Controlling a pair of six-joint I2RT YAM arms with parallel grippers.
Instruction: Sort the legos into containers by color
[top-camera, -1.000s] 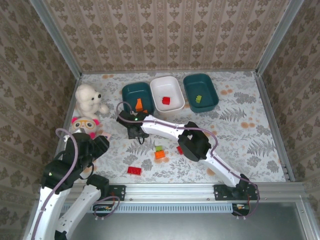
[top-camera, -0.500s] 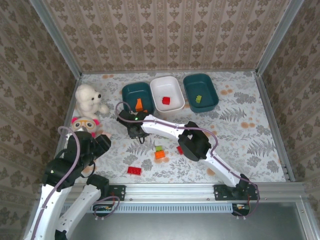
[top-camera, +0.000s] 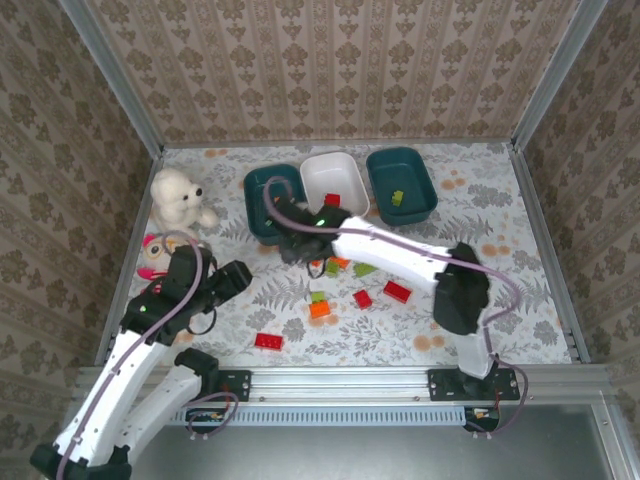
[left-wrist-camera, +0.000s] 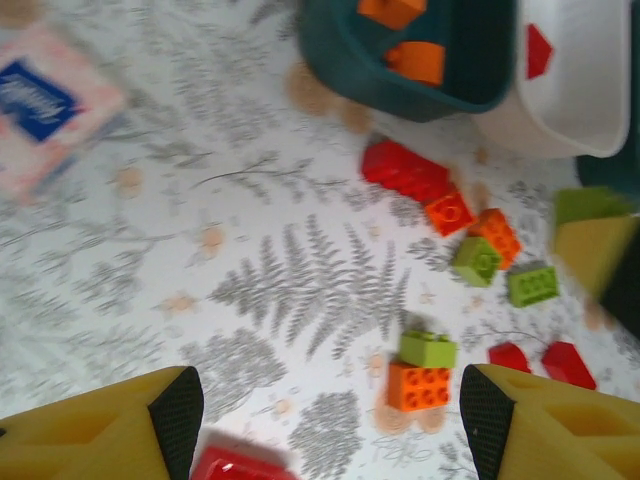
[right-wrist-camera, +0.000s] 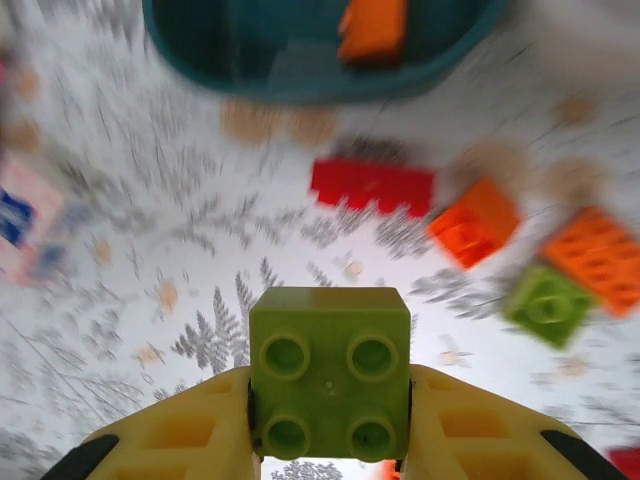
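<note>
My right gripper is shut on a light green lego and holds it above the floral table, in front of the left teal container. That container holds orange legos. The white container holds a red lego, and the right teal container a green one. Loose red, orange and green legos lie by the right gripper. My left gripper hangs open over the table, with a green-on-orange stack just inside its right finger and a red lego below.
A white plush bear and a pink plush sit along the left wall. A long red lego, orange legos and green legos lie scattered below the tubs. Metal rails edge the table.
The right gripper has shut on the green lego and shifted right toward the tubs, its elbow swinging right and uncovering several legos. The left arm has reached out over the table.
</note>
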